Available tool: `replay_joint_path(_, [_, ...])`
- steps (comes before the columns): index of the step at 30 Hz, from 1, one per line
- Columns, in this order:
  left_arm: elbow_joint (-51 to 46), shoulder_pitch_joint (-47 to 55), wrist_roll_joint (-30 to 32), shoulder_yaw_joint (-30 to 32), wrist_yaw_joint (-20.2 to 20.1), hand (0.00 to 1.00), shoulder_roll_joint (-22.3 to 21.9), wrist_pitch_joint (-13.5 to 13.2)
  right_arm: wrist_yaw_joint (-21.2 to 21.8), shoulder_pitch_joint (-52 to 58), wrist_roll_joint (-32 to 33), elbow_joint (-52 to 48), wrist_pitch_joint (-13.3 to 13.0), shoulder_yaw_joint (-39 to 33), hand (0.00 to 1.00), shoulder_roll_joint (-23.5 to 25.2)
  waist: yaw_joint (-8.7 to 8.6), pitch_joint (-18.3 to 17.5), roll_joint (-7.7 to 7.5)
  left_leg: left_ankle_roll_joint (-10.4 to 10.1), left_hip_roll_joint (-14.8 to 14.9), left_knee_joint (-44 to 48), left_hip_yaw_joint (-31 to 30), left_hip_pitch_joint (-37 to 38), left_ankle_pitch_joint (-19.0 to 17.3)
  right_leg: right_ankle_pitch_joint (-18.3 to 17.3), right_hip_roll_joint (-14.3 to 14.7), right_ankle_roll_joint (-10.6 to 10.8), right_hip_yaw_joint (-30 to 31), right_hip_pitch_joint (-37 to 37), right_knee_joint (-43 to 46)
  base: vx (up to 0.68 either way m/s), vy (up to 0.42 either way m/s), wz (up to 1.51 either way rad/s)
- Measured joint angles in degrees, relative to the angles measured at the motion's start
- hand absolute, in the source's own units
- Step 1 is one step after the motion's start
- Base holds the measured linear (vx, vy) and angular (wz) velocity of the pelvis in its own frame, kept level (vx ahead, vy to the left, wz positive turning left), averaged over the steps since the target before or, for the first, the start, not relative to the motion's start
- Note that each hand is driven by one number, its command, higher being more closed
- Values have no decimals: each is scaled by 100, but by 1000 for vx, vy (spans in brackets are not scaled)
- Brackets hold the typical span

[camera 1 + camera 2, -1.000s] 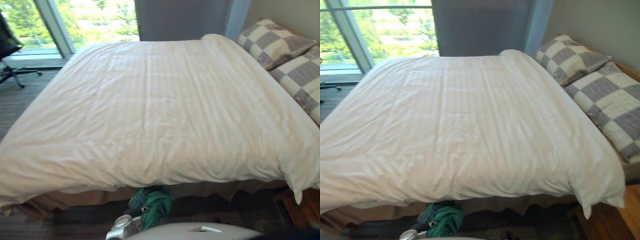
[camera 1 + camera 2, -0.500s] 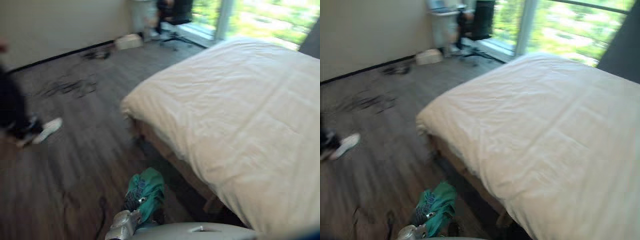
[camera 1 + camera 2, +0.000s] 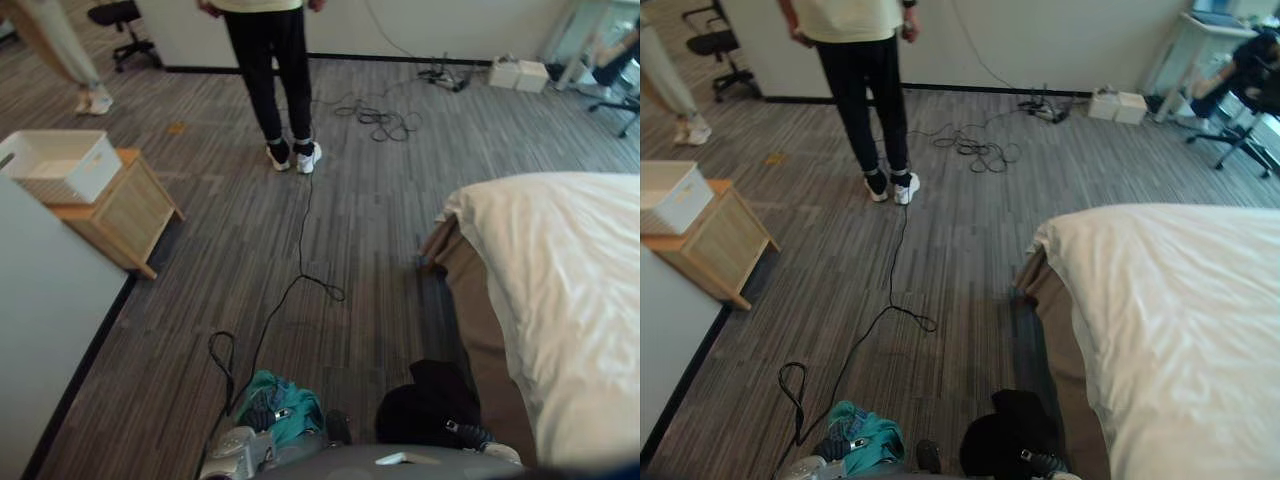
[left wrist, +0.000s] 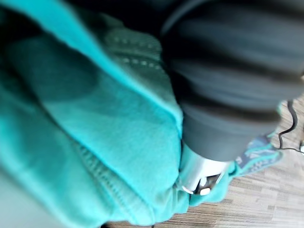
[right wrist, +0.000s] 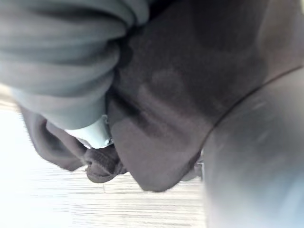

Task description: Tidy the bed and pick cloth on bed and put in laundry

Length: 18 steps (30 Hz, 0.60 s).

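A teal cloth point(image 3: 283, 403) hangs low in front of me, bunched round my left hand point(image 3: 236, 456). In the left wrist view the teal cloth point(image 4: 95, 128) wraps the hand, and a silver finger point(image 4: 198, 167) curls into its folds. My right hand point(image 3: 467, 436) carries a black cloth point(image 3: 425, 405) beside the bed. The black cloth point(image 5: 166, 95) drapes over that hand in the right wrist view. The bed point(image 3: 570, 290) under its smooth white duvet lies to my right. On a wooden nightstand point(image 3: 118, 212) at the left stands a white basket point(image 3: 60, 163).
A person in black trousers point(image 3: 275, 80) stands on the wooden floor ahead, and another person's legs point(image 3: 60, 40) show at the far left. Cables point(image 3: 380, 120) lie on the floor near the far wall. A grey wall panel point(image 3: 40, 330) closes off the left.
The camera has swung left, away from the bed and onto the floor, the nightstand and the people. The teal cloth stays in my left hand; the black cloth now shows by my right.
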Motion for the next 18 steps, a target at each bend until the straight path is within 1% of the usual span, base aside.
replay_joint_path(1, [39, -11, 7, -52, 0, 100, 8, 12, 0, 15, 81, 4, -55, -1, 100, 1, -36, -1, -1, -9, -10, -14, -138, 38, 4, -42, 118, 29, 328, -118, -37, 90, 28, 131])
replay_joint_path(2, [87, -23, -27, -94, 3, 100, 25, 52, 2, 83, 110, 6, -173, 3, 100, 9, -56, 0, -2, -36, -44, -70, -329, 137, 15, -46, 290, 36, 887, -279, -215, 86, 22, 113])
replay_joint_path(3, [83, -15, -64, -83, 8, 100, 18, 83, 16, 123, 149, 4, -292, 16, 100, 22, -41, -6, -5, -45, -100, -139, -470, 240, 16, -34, 404, 48, 1371, -412, -464, 89, 17, 98])
replay_joint_path(5, [79, 0, -116, -10, 16, 100, -16, 82, 32, 119, 254, 10, -353, 53, 100, 36, -18, -9, -7, -54, -189, -276, -547, 370, 21, 44, 384, 100, 1653, -528, -819, 123, -26, 55])
replay_joint_path(6, [71, 42, -133, 198, 21, 100, -79, 80, 33, 126, 282, 2, -354, 56, 100, 23, -18, -37, 6, -58, -211, -388, -474, 455, 23, 104, 356, 176, 1639, -568, -965, 128, -63, 24])
replay_joint_path(7, [48, 76, -138, 299, 21, 100, -109, 76, 32, 128, 286, -4, -350, 75, 100, 10, -1, -69, 17, -58, -216, -440, -410, 484, 23, 126, 352, 179, 1642, -612, -1013, 74, -50, 3])
replay_joint_path(8, [-95, 335, -87, 584, -43, 100, -234, -198, -20, 296, 269, -111, -144, 424, 100, -1, 135, -311, -172, -671, 78, -555, -228, 677, 279, 362, 768, -225, 1166, -194, -2044, 23, -19, -5])
replay_joint_path(14, [-96, 334, -88, 589, -43, 100, -234, -186, -20, 296, 269, -111, -144, 424, 100, -1, 133, -310, -176, -688, 88, -554, -195, 676, 268, 365, 773, -230, 1182, -200, -2051, 0, 0, -1])
replay_joint_path(18, [-94, 324, -108, 679, -52, 100, -241, -81, -23, 299, 323, -112, -146, 424, 100, 3, 121, -311, -175, -699, 131, -555, -85, 668, 260, 393, 816, -276, 1280, -225, -2087, -5, -13, -13])
